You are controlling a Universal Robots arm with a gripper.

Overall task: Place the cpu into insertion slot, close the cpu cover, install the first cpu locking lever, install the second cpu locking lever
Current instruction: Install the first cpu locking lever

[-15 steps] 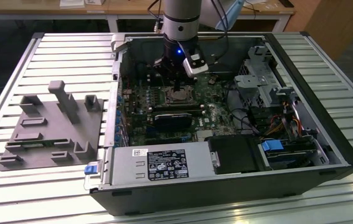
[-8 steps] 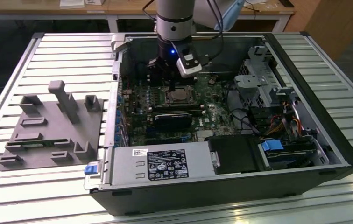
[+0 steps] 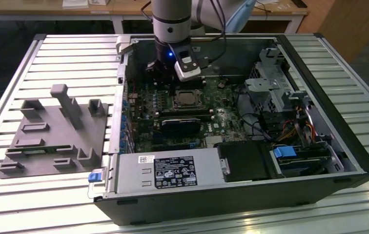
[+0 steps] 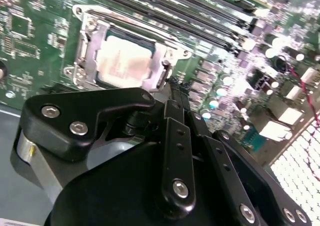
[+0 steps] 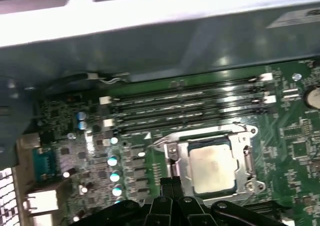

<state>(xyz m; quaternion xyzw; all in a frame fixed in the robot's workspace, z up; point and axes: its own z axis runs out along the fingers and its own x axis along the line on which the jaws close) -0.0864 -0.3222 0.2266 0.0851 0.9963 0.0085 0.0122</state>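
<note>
The cpu (image 4: 122,61) (image 5: 212,168) lies flat in the insertion slot (image 3: 186,99), its dull silver top showing. The cpu cover (image 4: 90,41) (image 5: 246,153) is down on it, framing its edges. My gripper (image 4: 172,82) (image 5: 170,182) is shut, its black fingers pressed together with nothing seen between them. Its tip hovers just beside one edge of the socket, close to a thin wire locking lever (image 4: 164,70) (image 5: 159,142). In the exterior view the gripper (image 3: 163,78) hangs inside the open computer case, just behind the socket.
Long black memory slots (image 5: 185,106) run beside the socket. A black card with a fan (image 3: 178,126) sits in front of it. The power supply (image 3: 165,170), drive cage (image 3: 272,87) and case walls (image 5: 150,31) hem the board in. A grey fixture (image 3: 54,131) stands outside, on the exterior view's left.
</note>
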